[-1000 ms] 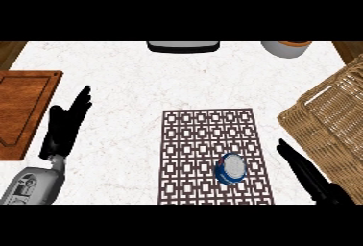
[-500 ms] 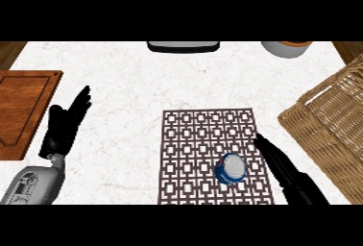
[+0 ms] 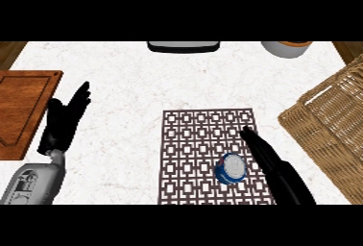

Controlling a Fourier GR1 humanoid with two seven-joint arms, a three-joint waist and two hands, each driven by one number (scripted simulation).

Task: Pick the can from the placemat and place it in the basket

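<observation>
A small blue and white can (image 3: 231, 168) stands upright on the lower right part of a brown lattice placemat (image 3: 199, 144). My right hand (image 3: 273, 163) lies just to the can's right, fingers straight and pointing up and left, open, beside the can and not around it. A woven wicker basket (image 3: 333, 125) fills the right edge of the counter. My left hand (image 3: 65, 120) rests open at the left, fingers up, far from the can.
A wooden cutting board (image 3: 21, 110) lies at the left edge. A dark appliance (image 3: 183, 46) and a grey bowl (image 3: 286, 48) sit at the back edge. White marble counter (image 3: 142, 81) spreads between them.
My right hand has moved up and to the left, from the placemat's right border to close beside the can. The left hand has shifted slightly and the can has stayed put.
</observation>
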